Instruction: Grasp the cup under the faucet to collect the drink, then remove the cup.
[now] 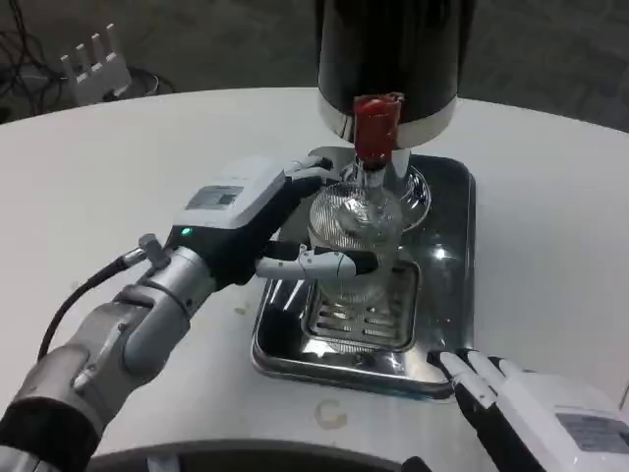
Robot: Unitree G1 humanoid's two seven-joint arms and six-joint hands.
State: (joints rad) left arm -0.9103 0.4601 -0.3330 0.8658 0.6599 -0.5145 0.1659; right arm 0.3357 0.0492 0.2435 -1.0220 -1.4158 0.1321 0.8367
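Observation:
A clear ribbed glass cup [356, 236] stands on the steel drip tray [452, 295], its mouth right below the faucet with the red tap handle [376, 126]. My left hand [265, 221] is letting go of the cup at its left, with fingers [314, 263] opening. The black dispenser body [393, 49] rises behind. My right hand [521, 408] is held above the table at the bottom right, just off the tray's near corner, holding nothing, fingers stretched out.
The slotted grate [359, 320] of the tray lies under the cup. A white ridged object [93, 61] stands at the far left beyond the table. A faint ring stain [329, 415] marks the table near the front edge.

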